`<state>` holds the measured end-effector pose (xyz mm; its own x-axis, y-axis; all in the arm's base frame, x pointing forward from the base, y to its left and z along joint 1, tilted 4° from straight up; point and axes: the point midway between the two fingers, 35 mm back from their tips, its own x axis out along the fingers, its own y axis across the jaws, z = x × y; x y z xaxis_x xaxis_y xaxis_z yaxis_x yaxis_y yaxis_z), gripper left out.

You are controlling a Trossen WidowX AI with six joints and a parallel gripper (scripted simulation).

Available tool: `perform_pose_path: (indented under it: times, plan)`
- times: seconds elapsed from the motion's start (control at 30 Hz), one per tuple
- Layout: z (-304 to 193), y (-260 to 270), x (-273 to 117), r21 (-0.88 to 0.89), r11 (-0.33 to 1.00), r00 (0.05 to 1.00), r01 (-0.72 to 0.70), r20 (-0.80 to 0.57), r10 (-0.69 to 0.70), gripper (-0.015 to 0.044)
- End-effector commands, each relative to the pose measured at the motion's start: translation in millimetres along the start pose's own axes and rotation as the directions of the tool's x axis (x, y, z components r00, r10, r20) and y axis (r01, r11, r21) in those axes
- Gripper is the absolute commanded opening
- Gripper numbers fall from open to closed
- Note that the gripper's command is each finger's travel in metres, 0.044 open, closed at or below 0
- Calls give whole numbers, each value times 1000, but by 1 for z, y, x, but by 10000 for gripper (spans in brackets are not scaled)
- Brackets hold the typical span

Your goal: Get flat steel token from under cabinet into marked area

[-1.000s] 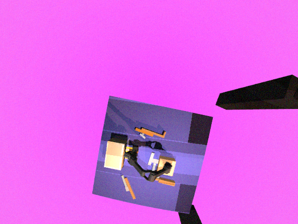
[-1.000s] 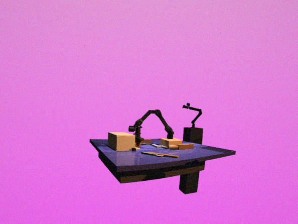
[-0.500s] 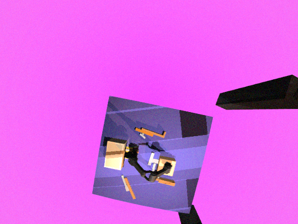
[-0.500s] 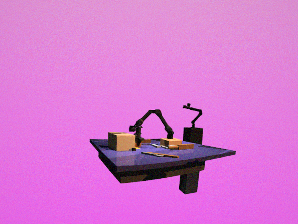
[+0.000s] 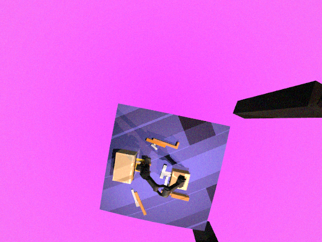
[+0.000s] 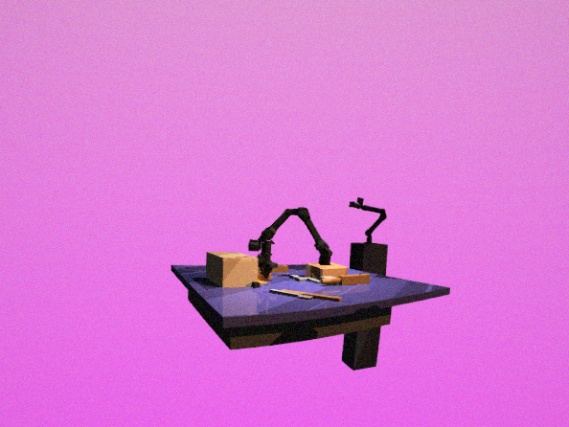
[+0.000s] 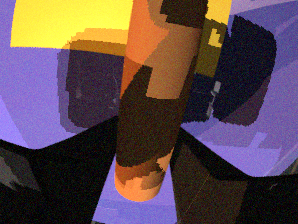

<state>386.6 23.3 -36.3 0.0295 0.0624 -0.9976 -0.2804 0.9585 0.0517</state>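
Token not visible, likely under cabinet [image 5: 124,166] [image 6: 232,270], left. Gripper [image 5: 143,163] [image 6: 264,274] [image 7: 145,127] clamped on orange stick [image 7: 157,115] near yellow area [image 5: 137,166] [image 6: 261,282] [image 7: 65,25]; retrieval, release, retreat seemingly left.

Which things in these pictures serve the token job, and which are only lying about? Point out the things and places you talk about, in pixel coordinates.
For the job:
- cabinet [image 5: 124,167] [image 6: 232,270]
- yellow marked area [image 7: 70,25]
- orange rod [image 7: 155,115] in the hand [image 5: 146,160] [image 6: 266,274] [image 7: 145,127]

Apparently just lying about:
- long orange bar [image 5: 141,204] [image 6: 326,297]
- white piece beside it [image 5: 134,197] [image 6: 283,291]
- orange block [image 5: 180,196] [image 6: 355,279]

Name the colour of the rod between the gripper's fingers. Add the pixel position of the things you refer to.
Orange [image 7: 172,75], partly in dark shadow; the wrist view shows it best.
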Motion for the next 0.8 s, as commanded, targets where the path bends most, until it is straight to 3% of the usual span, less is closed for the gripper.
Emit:
perform_pose_path:
  times: [0.0,0.77]
  plan:
    - [-6,0,1,-4,1000,1000,-2,-4,2,0]
    - [-29,-1,1,-4,1000,1000,-1,-6,1,0]
